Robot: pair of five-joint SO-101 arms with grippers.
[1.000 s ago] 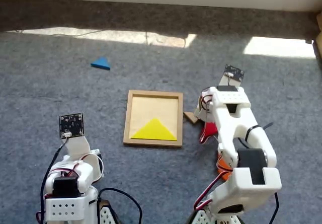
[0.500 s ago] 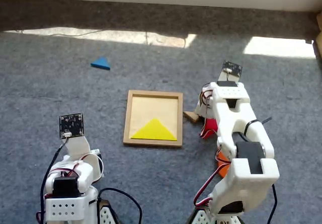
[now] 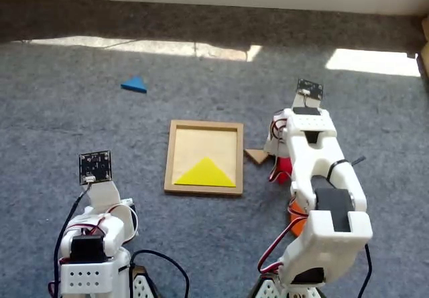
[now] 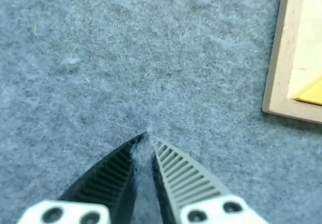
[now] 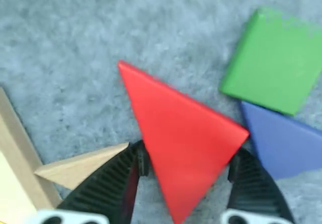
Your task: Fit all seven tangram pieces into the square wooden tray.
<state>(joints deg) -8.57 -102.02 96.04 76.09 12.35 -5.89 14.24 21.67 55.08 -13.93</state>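
Red triangle [image 5: 183,148] is noted on the grey carpet [image 3: 100,137] right of its middle, just off the wooden tray [image 3: 204,124]. It is being closed on from two sides by the right gripper [image 5: 188,161], presumably for carrying over to join the yellow triangle [image 3: 204,173] seated along the tray's near edge. Its long edge is laid against one finger, so the long axis is run roughly along the gripper's reach, a sharp corner pointed away from the wrist. Left gripper [image 4: 143,146] is held closed on nothing over bare carpet toward the near edge, probably parked clear of the tray.
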